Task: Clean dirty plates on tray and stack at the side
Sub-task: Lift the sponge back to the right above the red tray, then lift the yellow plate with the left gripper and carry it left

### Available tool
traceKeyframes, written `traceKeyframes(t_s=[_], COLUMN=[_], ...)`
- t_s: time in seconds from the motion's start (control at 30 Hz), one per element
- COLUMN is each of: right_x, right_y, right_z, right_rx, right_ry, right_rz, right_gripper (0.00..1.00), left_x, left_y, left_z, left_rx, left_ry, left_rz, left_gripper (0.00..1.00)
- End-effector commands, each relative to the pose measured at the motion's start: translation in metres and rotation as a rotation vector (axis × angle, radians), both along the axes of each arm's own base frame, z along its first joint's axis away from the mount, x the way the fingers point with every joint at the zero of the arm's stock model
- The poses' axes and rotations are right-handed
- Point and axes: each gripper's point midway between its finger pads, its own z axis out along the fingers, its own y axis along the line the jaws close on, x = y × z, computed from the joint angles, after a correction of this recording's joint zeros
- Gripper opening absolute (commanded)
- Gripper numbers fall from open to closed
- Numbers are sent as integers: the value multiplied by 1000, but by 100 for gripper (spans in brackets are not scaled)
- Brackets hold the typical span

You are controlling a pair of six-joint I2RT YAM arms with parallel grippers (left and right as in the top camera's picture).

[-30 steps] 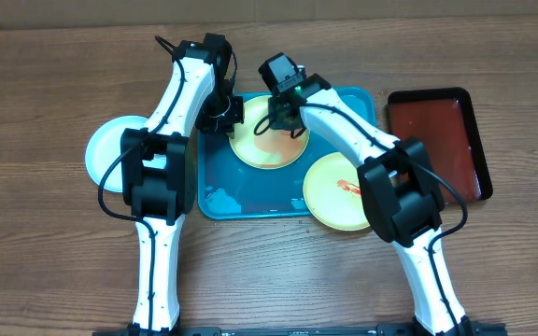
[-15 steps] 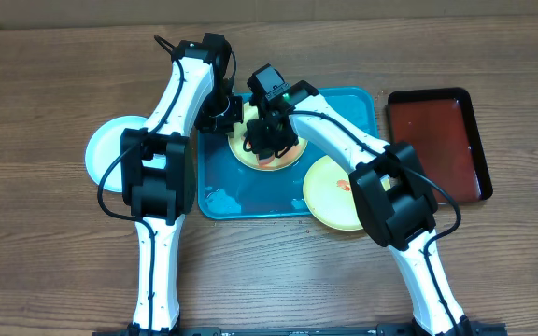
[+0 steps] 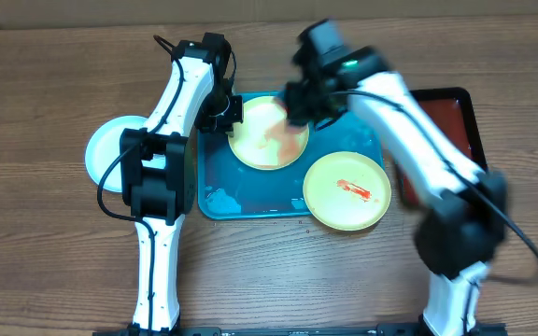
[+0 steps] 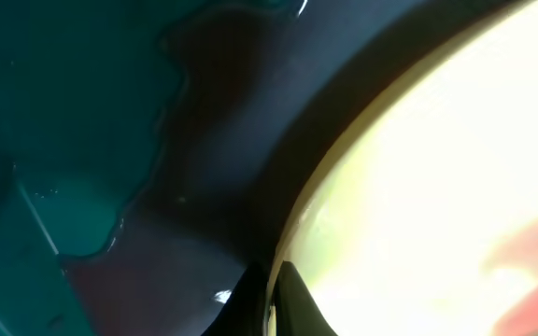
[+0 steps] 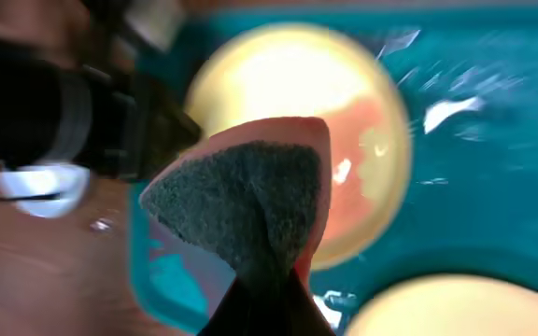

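A yellow-green plate (image 3: pixel 267 137) smeared with orange-red sauce lies at the back of the teal tray (image 3: pixel 215 194). My left gripper (image 3: pixel 222 114) is shut on this plate's left rim, as the left wrist view (image 4: pixel 271 301) shows close up against the plate (image 4: pixel 437 187). My right gripper (image 3: pixel 303 105) is blurred above the plate's right edge, shut on a sponge (image 5: pixel 241 196) with a dark scouring face. A second yellow-green plate (image 3: pixel 346 191) with a red smear sits at the tray's front right corner. A pale blue-white plate (image 3: pixel 108 149) lies on the table to the left.
A dark red, black-rimmed tray (image 3: pixel 448 140) lies at the right, partly behind my right arm. Foam and water pool in the teal tray's front left corner (image 3: pixel 222 198). The table is brown wood.
My right arm has swung up and to the right, lifting the sponge off the back plate. The left gripper and the plates have stayed in place.
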Motion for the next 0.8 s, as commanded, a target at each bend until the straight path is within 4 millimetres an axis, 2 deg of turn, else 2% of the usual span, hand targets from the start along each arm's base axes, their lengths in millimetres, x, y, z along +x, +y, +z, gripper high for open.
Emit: traceKeyframes(t_s=[0.0, 0.1, 0.2, 0.33, 0.4, 0.53, 0.77], right_x=[-1, -5, -8, -7, -7, -6, -6], right_y=[-37, -70, -105, -144, -161, -182, -201], right_z=[74, 101, 119, 128, 127, 124, 122], right_rx=[35, 45, 34, 17, 10, -9, -27], right_ry=[-140, -178, -209, -219, -209, -199, -195], right_rz=[-77, -141, -201, -278, -316, -349, -377], right_gripper=[4, 4, 4, 4, 4, 4, 4], left_x=[6, 8, 6, 1, -4, -14, -31], left_y=[4, 3, 3, 6, 14, 28, 41], left_z=[30, 57, 85, 111, 121, 138, 180], left_rx=[20, 10, 2, 8, 46, 124, 183], left_ry=[-74, -130, -177, -218, -225, -235, -294], left_rz=[-25, -33, -40, -54, -53, -41, 7], left_gripper=[4, 4, 4, 4, 4, 4, 4])
